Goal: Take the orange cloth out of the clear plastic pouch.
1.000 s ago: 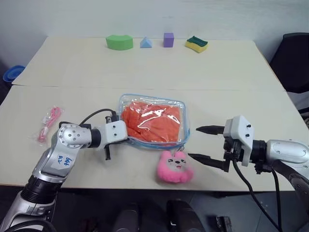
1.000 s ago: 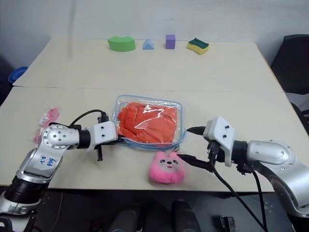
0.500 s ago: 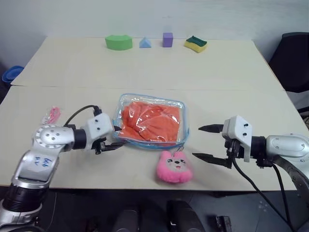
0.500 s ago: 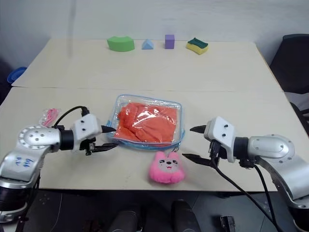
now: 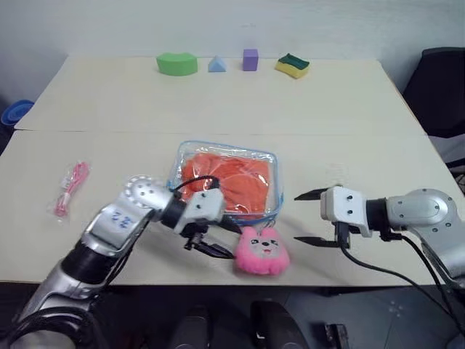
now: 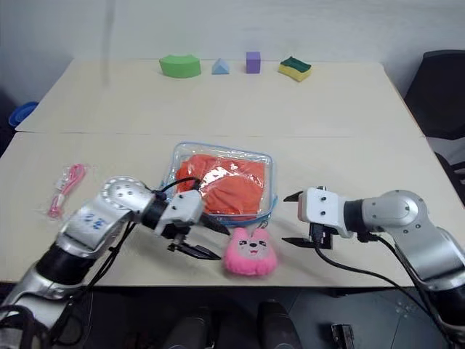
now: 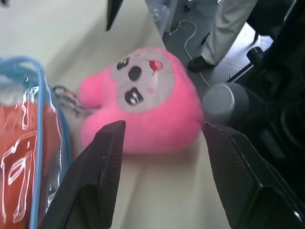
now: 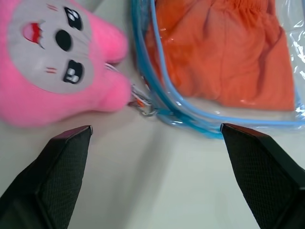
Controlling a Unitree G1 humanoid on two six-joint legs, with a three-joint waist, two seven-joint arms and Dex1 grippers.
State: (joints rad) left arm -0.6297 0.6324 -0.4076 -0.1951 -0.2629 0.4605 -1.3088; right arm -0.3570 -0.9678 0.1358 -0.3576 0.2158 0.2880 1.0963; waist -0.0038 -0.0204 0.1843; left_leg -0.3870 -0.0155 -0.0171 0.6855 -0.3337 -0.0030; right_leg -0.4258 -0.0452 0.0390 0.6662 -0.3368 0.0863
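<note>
In the left eye view, a small pink packet [image 5: 70, 188] is seen lying at the left side of the table [image 5: 349, 109]. A bit of a blue thing [image 5: 13, 113] is seen past the table's left edge. Next comes the left gripper [image 5: 218, 238], which is held low over the table at the near left corner of the clear plastic pouch [image 5: 227, 182]. Its fingers are parted, and nothing is held between them. In the left wrist view, the pink plush charm [image 7: 145, 107] is seen just in front of those fingers.

The pouch is laid flat in the middle of the table, and it is ringed with blue trim. The orange cloth [image 5: 227, 177] is kept inside it, all wrinkled, and most of the pouch is filled by it. The plush charm is joined to the pouch's near edge by a small clip [image 8: 141, 101].

The right gripper [image 5: 309, 218] is held to the right of the pouch. Its fingers are spread wide, and nothing is held.

Along the far edge, a green block [image 5: 176, 63], a blue triangle [image 5: 216, 65], a purple cube [image 5: 250, 59] and a yellow and green sponge [image 5: 292, 65] are lined up.
</note>
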